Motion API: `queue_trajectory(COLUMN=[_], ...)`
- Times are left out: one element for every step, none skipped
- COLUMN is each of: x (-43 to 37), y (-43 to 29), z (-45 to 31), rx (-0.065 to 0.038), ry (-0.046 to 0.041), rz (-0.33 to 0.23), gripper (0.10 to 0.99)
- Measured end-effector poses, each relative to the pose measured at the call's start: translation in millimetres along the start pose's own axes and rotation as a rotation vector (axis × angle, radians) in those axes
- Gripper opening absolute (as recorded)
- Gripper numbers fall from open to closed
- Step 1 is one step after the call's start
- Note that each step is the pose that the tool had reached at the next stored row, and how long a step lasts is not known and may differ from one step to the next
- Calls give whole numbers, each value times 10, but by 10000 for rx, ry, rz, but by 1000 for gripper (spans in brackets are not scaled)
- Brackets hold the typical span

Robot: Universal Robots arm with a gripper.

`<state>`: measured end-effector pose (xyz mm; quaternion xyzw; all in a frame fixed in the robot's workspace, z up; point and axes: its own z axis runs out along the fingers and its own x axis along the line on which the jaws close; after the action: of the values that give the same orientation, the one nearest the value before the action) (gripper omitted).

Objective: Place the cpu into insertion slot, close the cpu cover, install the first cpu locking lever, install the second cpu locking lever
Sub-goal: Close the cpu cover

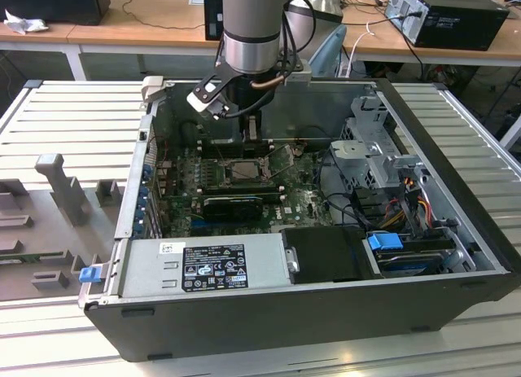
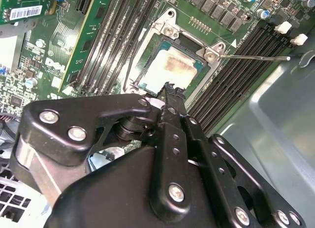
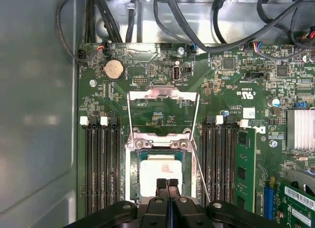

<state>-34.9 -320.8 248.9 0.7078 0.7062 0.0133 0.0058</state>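
Item: cpu [image 3: 158,171], a small flat square chip with a silver-grey metal top smeared with a pale, cloudy stain. It is seated flat inside the insertion slot [image 3: 185,175], a square dark socket with a bright screwed metal rim. Gripper [image 3: 167,184]: two matte black bolted metal fingers pressed together to a thin seam with nothing seen between them. Their tips are directly over the near edge of the cpu in both wrist views; whether they touch it cannot be told. Cpu cover [image 3: 162,95]: a thin dull-grey metal frame with a large square window, swung open off the slot on its hinge side, with green board visible through the window. Locking lever [image 2: 256,57]: a thin straight steel wire, unlatched, angling away from one corner of the slot. Long black ribbed memory slots [image 3: 101,164] flank the slot on both sides. A round silver coin battery [image 3: 114,69] sits beyond the open cover. All of this is on a glossy green motherboard [image 3: 147,65] inside a dark grey steel computer case [image 1: 285,324], which lies open on a ribbed metal counter [image 1: 73,116].
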Motion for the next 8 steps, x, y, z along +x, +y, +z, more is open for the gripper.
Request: queue_trajectory(x=[0,1,1,1,1,1,1,1], y=[0,0,1,1,1,1,1,1], z=[-9,-16,-19,-22,-25,-27,-29,-32], rx=[0,0,-1,-2,-1,-1,-1,0], ry=[0,0,1,3,2,2,1,0], rz=[0,0,0,0,0,0,0,0], gripper=[106,106,106,106,106,106,106,106])
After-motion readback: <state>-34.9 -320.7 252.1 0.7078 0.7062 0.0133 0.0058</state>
